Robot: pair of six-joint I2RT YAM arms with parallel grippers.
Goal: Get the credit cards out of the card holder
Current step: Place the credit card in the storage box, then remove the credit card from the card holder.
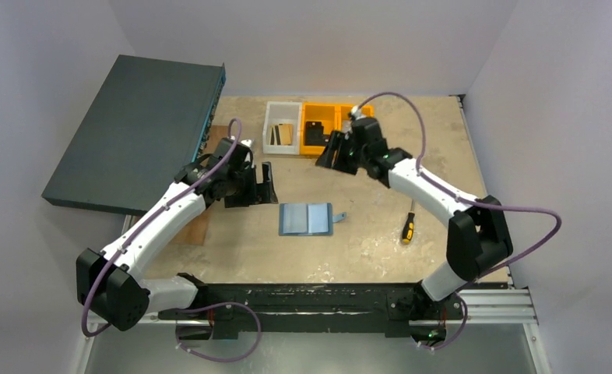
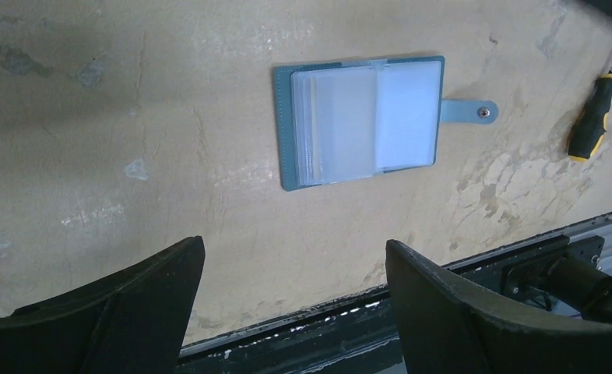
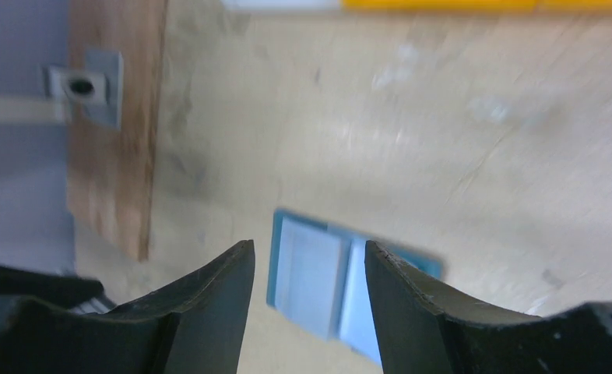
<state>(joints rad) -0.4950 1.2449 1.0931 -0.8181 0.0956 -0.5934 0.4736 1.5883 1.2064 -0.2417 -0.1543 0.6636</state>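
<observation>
Status: small teal-blue bi-fold card holder (image 1: 307, 219) lies open mid-table, and its sleeves look empty to you. Gold-tan flat card (image 1: 285, 134) apparently sits in white plastic bin (image 1: 269, 128). Left gripper (image 2: 293, 257) and right gripper (image 3: 309, 257) are spread, holding nothing.

Two arms of the same build. Left arm (image 1: 163, 218), lower left of the top view: smooth white link shells between chunky black joint housings. Right arm (image 1: 427, 187), right of frame: the same white-and-black scheme, with a large black elbow block. A purple cable (image 1: 239, 134) arcs off the left wrist, and a second purple cable (image 1: 556, 222) loops wide at far right. Both arms share a black base rail (image 1: 303, 298) at bottom centre. Left gripper (image 2: 293, 248): matte black fingers (image 2: 131, 308), broad, tapering to curved blunt tips. Right gripper (image 3: 309, 248): the same dark curved fingers (image 3: 435, 312), with edges catching a faint sheen.
</observation>
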